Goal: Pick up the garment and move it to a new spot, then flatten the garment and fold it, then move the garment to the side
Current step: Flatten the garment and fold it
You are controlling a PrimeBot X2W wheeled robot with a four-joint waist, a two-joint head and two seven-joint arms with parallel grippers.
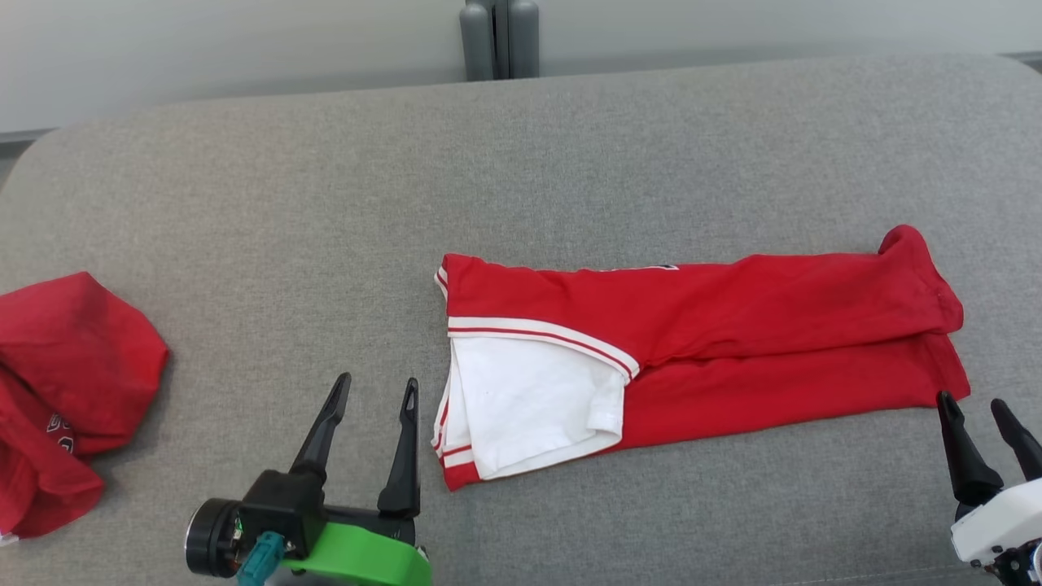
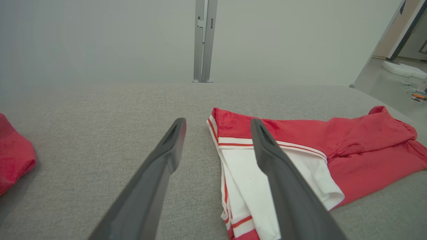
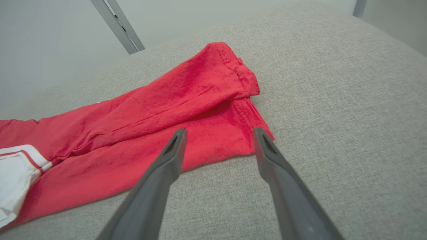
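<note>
Jaws on both arms stand spread apart, holding nothing. From the head view, the left jaws sit at the lower left of centre, just beside the white end of the folded red garment (image 1: 733,325), which stretches across the middle and right of the grey surface (image 1: 326,203); the right jaws rise at the lower right corner by its red end, and another red cloth (image 1: 73,358) lies at the left edge. From the left wrist view, the garment (image 2: 367,150) fills the right half, its white panel (image 2: 247,170) between and behind the jaws. From the right wrist view, the garment (image 3: 166,100) runs from lower left to centre, hem near the jaw tips.
</note>
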